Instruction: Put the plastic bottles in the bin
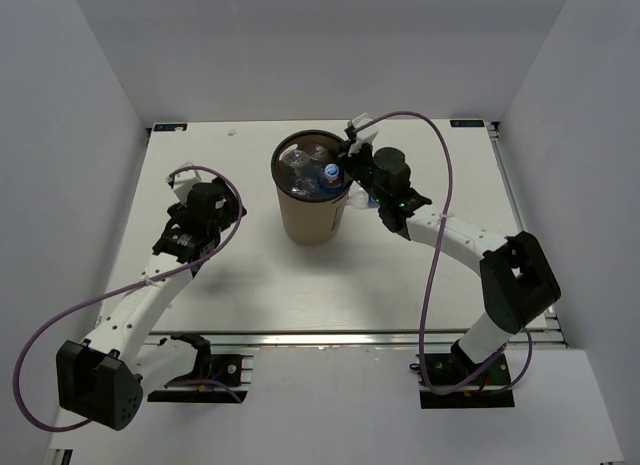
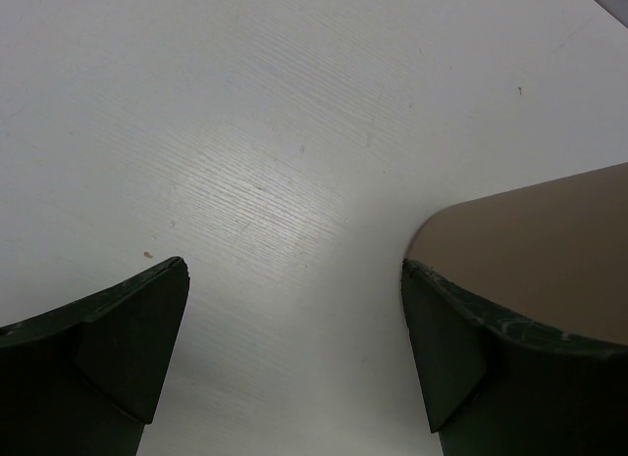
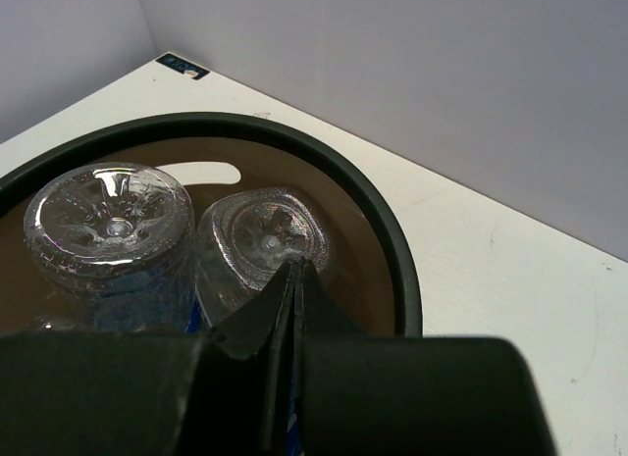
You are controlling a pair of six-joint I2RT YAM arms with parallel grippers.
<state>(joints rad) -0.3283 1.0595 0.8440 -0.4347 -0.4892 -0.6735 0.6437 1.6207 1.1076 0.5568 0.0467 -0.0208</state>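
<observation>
Bin (image 1: 312, 223): round, tapering downward, matte brown cardboard-coloured wall, dark rim. It stands upright on the desk (image 1: 250, 275), in the upper centre of the top view, mouth up.

Plastic bottles (image 3: 108, 221): clear, thin and crinkled, all seen inside the bin but one, which lies on the desk just right of it. In the right wrist view two of them stand side by side at centre left, touching, long axes near vertical. Their moulded petal-shaped bases point up toward the camera. A blue label band shows below the left one's base; its print is too blurred to read. In the top view a further bottle with a blue band and a white end lies at the right of the bin's mouth. The exact count inside cannot be told.

Right claw (image 3: 292, 275): dark fingers (image 3: 245, 329) pressed together, only a thin seam between them, nothing gripped. It hangs over the right part of the bin's mouth, just above the bottle bases.

Left claw (image 2: 294, 279): dark fingers (image 2: 128, 329) spread wide and holding nothing, over bare desk left of the bin. The bin's brown wall shows behind the finger at lower right of the left wrist view.

Desk: white, with fine parallel grain. A small black sticker (image 3: 182, 66) lies at its far corner, upper left of the right wrist view; its white mark is illegible
</observation>
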